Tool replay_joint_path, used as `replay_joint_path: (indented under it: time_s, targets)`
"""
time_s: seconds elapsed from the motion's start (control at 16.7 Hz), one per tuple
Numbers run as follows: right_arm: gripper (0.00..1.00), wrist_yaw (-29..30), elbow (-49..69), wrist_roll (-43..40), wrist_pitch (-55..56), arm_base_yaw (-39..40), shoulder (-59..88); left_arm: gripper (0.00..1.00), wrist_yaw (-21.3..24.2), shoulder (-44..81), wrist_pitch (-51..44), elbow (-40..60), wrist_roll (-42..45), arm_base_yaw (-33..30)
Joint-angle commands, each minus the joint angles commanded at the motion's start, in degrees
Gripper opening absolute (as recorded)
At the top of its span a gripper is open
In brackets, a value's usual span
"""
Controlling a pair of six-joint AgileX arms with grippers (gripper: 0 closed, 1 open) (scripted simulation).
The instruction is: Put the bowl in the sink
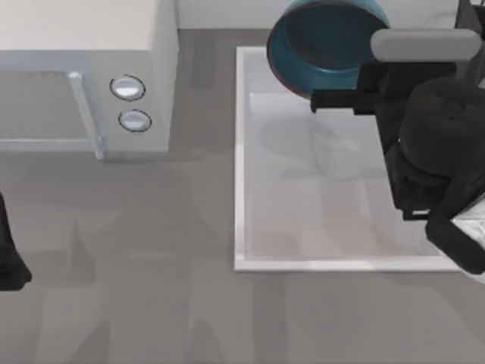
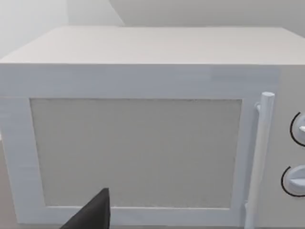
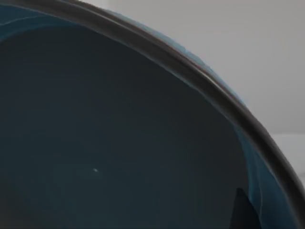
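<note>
Over the sink's (image 1: 241, 167) far edge, right claw (image 1: 333, 100) grips the bowl's (image 1: 318, 42) rim, fingers closed on it, bowl tilted. Left arm parked at table's left edge, its claw state can't be told.

Teal bowl (image 1: 322, 38) over sink's (image 1: 241, 152) far rim, apparently tilted.

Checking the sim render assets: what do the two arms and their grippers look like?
Both are mostly matte black. The right arm is bulky, with rounded housings, a pale grey cylindrical segment near the wrist and a blocky black right gripper. The left arm is a plain black shape; a dark wedge-shaped finger is in the left wrist view. No cables visible.
</note>
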Motion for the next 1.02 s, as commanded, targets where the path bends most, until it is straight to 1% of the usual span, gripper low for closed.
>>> replay_joint_path:
  time_s: [0.42,0.54,0.72,1.02]
  targets:
    - [0.0,0.2,-0.2,-0.1,1.0,-0.2,0.1,1.0,0.0,0.0,0.0,0.0,0.0,0.0]
    - [0.0,0.3,-0.5,-0.2,3.0,-0.1,2.1,1.0,0.0,0.0,0.0,0.0,0.0,0.0]
    - [0.0,0.7,-1.4,-0.3,10.5,0.1,9.2,1.0,0.0,0.0,0.0,0.0,0.0,0.0]
    - [0.0,1.0,-3.9,-0.4,31.4,0.1,25.6,1.0,0.0,0.0,0.0,0.0,0.0,0.0]
